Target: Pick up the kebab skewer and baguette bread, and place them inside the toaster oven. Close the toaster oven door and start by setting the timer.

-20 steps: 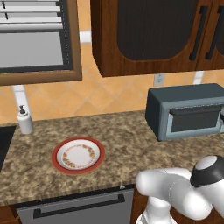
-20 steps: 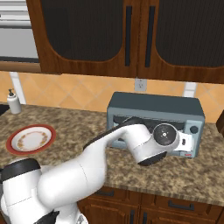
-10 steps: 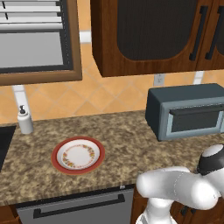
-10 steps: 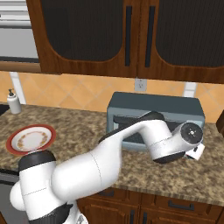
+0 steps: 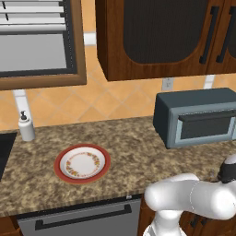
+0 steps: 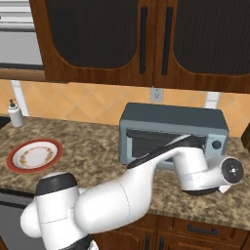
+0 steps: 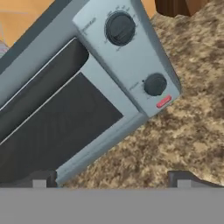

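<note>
— Two things differ from a second back: the arm has swung further toward the right end of the counter [image 5: 129,138], and its wrist now sits low in front of the oven [image 6: 173,134], where before it hung nearer the middle. The plate [image 5: 82,163] and soap bottle [image 5: 26,126] have not moved.

— And the gripper [image 7: 112,177]?

— Its two dark fingertips [image 7: 41,178] stand wide apart at the bottom of the hand view, nothing between them. Just ahead of them is the oven's lower front corner, with bare counter directly under the tips.

— Where is the door [image 7: 61,118] from there?

— Ahead and toward the left fingertip. It looks shut, its dark window filling that side. Ahead toward the right tip is the control panel: a large knob [image 7: 119,28] farther off, a small knob [image 7: 155,84] closer, and a red button [image 7: 164,102] closest of all.

— What can't you make out?

— The markings round the knobs are too blurred to read. In the right base view the arm covers the lower middle of the oven front, and the gripper itself is tucked behind the wrist. In the left base view the hand is cut by the right edge. I cannot tell what lies behind the dark window; the plate looks bare apart from its pattern.
</note>
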### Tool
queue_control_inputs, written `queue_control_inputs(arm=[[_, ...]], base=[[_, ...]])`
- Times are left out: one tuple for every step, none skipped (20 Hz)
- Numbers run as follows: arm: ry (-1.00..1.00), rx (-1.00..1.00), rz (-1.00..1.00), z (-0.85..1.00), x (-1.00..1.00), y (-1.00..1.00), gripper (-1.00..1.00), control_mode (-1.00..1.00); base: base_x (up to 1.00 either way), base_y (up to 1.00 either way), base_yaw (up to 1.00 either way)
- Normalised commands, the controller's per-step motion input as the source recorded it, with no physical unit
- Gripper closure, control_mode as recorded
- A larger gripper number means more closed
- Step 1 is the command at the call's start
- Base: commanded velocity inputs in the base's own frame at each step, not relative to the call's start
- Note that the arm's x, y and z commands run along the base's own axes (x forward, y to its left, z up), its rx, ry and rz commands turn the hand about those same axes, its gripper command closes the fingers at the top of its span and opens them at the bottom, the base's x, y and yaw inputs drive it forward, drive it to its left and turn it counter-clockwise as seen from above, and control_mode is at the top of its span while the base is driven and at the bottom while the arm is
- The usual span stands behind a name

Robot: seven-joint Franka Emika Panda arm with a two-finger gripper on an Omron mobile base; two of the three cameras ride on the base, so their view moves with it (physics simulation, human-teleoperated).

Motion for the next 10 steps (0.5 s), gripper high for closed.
queue_control_inputs(arm=[[-0.26, 0.02, -0.33, -0.09, 0.16, -0.01, -1.0, -1.0], [-0.2, 0.02, -0.36, -0.07, 0.27, 0.0, -1.0, -1.0], [-0.15, 0.03, -0.4, -0.05, 0.34, -0.04, -1.0, -1.0], [-0.13, 0.05, -0.39, -0.06, 0.19, -0.08, -1.0, -1.0], [-0.08, 0.07, -0.39, -0.11, 0.16, -0.15, -1.0, -1.0], [-0.05, 0.08, -0.37, -0.11, 0.2, -0.16, -1.0, -1.0], [-0.02, 0.09, -0.35, -0.03, 0.29, -0.29, -1.0, -1.0], [-0.01, 0.09, -0.32, 0.0, 0.26, -0.26, -1.0, -1.0], [0.0, 0.11, -0.31, 0.0, 0.27, -0.25, -1.0, -1.0], [0.0, 0.12, -0.3, 0.0, 0.25, -0.16, -1.0, -1.0]], base=[[0.0, 0.0, 0.0], [0.0, 0.0, 0.0], [0.0, 0.0, 0.0], [0.0, 0.0, 0.0], [0.0, 0.0, 0.0], [0.0, 0.0, 0.0], [0.0, 0.0, 0.0], [0.0, 0.0, 0.0], [0.0, 0.0, 0.0], [0.0, 0.0, 0.0]])
